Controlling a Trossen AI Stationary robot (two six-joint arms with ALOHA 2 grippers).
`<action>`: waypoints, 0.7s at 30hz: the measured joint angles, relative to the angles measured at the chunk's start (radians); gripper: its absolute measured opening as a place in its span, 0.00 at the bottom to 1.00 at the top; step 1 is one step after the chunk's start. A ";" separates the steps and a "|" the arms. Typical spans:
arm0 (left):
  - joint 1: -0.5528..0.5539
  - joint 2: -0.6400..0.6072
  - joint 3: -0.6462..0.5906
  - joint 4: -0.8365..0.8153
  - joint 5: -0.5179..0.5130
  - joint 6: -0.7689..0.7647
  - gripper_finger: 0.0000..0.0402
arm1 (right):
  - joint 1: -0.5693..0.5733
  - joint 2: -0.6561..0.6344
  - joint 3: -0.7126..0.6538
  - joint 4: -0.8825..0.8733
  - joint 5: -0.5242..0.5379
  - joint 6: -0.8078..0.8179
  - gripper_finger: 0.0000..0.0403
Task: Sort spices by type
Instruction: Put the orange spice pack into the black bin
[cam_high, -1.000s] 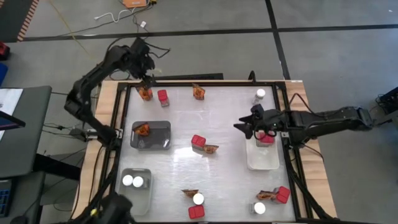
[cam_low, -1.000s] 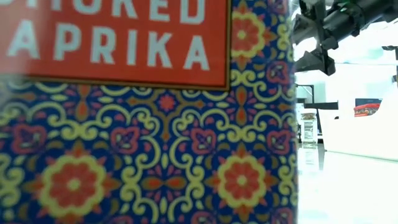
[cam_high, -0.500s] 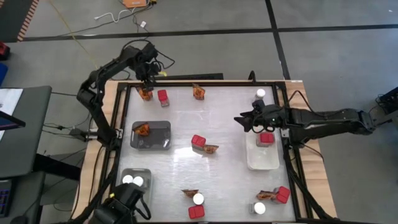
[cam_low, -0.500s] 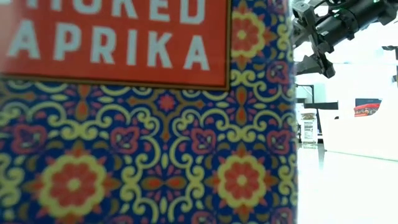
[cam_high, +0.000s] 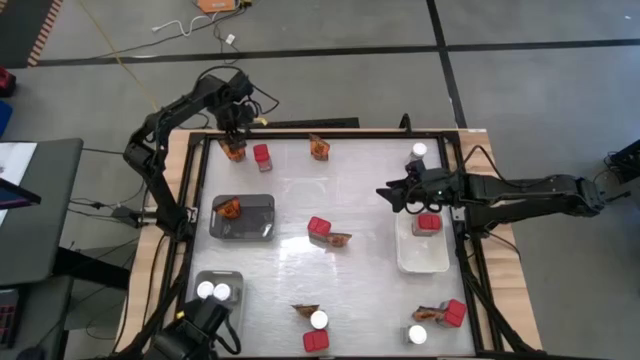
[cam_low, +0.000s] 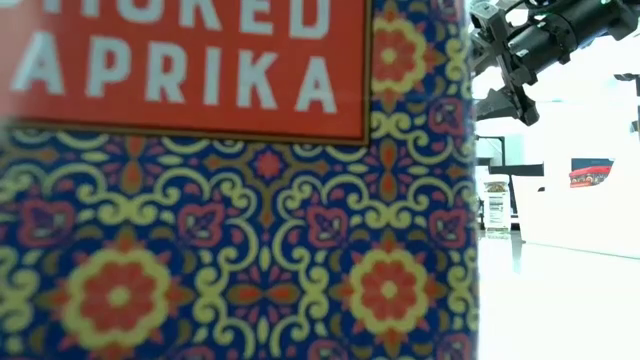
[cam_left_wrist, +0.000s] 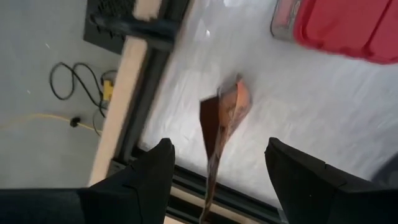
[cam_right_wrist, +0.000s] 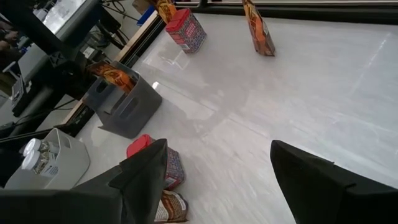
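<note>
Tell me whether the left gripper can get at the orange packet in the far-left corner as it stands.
Probably yes. The left gripper is open right over the packet, a finger on either side and nothing between. A red box stands beside it, apart, and the table frame runs close.

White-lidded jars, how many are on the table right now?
5 jars: two in the clear tray bottom-left, one bottom-centre, one bottom-right, one top-right; the right arm may hide more.

Robotics lab, framed test table (cam_high: 190, 150), floor cables (cam_high: 180, 25), concrete floor (cam_high: 540, 90)
</note>
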 joint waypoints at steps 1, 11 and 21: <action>0.001 0.001 -0.013 -0.001 -0.003 -0.001 0.59 | 0.000 0.000 0.000 0.000 0.000 -0.003 0.77; 0.001 0.001 -0.066 0.019 -0.016 -0.070 0.36 | 0.001 0.000 0.000 0.000 -0.002 -0.006 0.77; -0.003 -0.003 -0.065 -0.043 -0.039 -0.150 0.01 | 0.001 0.000 0.000 0.000 -0.007 -0.006 0.77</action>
